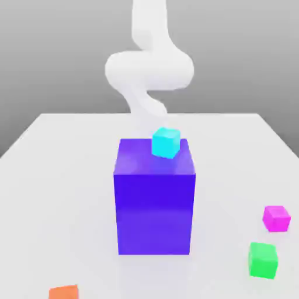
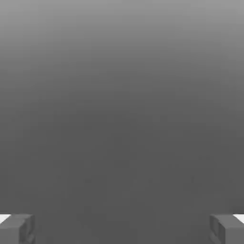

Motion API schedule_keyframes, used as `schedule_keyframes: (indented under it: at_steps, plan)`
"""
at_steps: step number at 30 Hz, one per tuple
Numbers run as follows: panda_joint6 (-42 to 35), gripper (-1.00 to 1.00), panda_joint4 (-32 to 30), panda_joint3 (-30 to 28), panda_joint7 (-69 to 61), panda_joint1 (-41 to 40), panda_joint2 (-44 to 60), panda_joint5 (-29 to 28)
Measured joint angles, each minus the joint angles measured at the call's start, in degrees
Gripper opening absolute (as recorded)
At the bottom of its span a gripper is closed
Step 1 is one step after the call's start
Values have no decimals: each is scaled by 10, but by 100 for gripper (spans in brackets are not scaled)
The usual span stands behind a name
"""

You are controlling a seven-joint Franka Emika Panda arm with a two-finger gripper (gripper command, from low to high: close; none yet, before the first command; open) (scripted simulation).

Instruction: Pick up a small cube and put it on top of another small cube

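Pincer (image 2: 122,229) stood wide; grasping the magenta cube (image 1: 276,219) or green cube (image 1: 262,260) called for squared, centred descent, neighbour untouched.

A big violet-blue block (image 1: 155,213) upright on a white tabletop (image 1: 64,193), grey backdrop (image 1: 52,58) beyond.

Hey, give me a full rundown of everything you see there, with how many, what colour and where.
Large block: one, blue-violet, middle of the table
Cyan cube: one, cyan, on top of the large block
Magenta cube: one, magenta, on the table at the exterior view's right
Green cube: one, green, nearer the camera than the magenta cube
Orange cube: one, orange, near edge, exterior view's left, partly cut off
Table: one, white, under everything
Arm: one, white, behind the large block
Gripper: one, grey fingers, spread apart in the hand view
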Motion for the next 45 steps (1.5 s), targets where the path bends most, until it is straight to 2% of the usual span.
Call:
schedule_keyframes:
  at_steps: [10,16,19,23,29,30,37,42,45]
  plan:
    - [107,0,-72,46,-184,144,211,24]
    - [171,0,-114,93,-278,211,335,17]
    - [203,0,-136,116,-312,257,398,-4]
    - [245,0,-163,129,-338,297,484,-58]
    - [336,0,-146,72,-296,351,609,-134]
    - [345,-100,-144,64,-292,357,620,-139]
    - [343,-100,-144,65,-291,356,619,-141]
    - [273,-100,-164,108,-334,326,528,-84]
    - [211,-100,-131,87,-371,282,497,-47]
